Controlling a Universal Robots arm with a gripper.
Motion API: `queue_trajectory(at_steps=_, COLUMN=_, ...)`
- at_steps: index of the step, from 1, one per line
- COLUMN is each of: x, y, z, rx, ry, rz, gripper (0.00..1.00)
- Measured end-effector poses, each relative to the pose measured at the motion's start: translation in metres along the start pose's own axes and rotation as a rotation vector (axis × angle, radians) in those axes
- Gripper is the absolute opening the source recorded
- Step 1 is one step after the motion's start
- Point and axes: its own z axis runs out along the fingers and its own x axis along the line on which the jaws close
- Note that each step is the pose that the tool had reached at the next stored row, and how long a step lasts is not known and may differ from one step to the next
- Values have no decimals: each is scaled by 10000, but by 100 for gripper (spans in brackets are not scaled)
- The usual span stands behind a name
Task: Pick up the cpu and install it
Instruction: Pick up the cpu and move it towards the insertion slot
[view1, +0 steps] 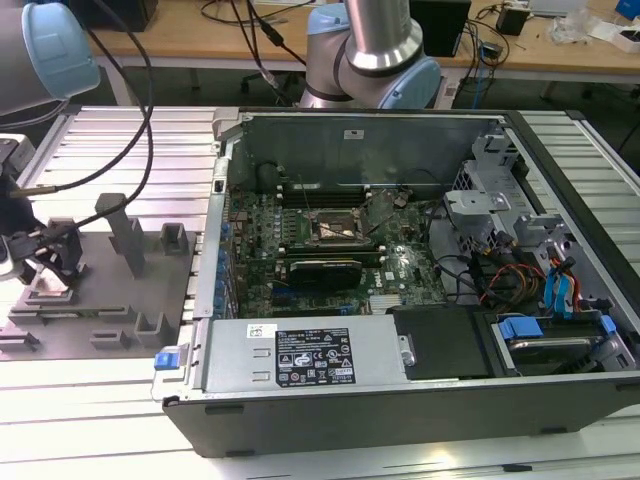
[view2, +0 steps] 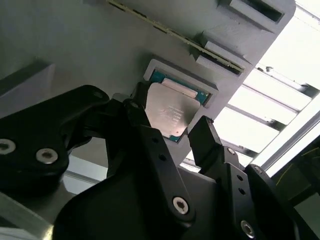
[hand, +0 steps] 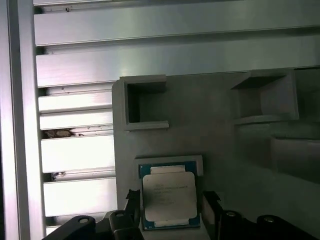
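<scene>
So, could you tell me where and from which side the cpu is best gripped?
Probably by two opposite edges, coming straight down from above. The cpu lies flat, metal top up, in a shallow recess of the grey fixture, so its top gives nothing to pinch. The hand hangs over it, open, fingers flanking those edges.

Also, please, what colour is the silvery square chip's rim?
Teal-green rim on the cpu, clearest in the first wrist view.

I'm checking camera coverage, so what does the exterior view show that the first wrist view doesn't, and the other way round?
Exterior view: the open computer case and the socket on its board. First wrist view: the chip lying in a recess. Both: the gripper, the grey holder block and the slatted metal table.
</scene>
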Motion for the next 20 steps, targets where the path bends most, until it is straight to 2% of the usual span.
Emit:
queue_trajectory(at_steps=5, x=5, y=20, z=66, rx=-7, ry=-3, rz=-90, gripper=60)
queue_trajectory(at_steps=11, x=7, y=24, z=97, rx=-8, ry=-1, rz=-173, gripper=60)
queue_trajectory(at_steps=20, x=9, y=41, z=103, rx=-18, ry=2, rz=-194, gripper=60)
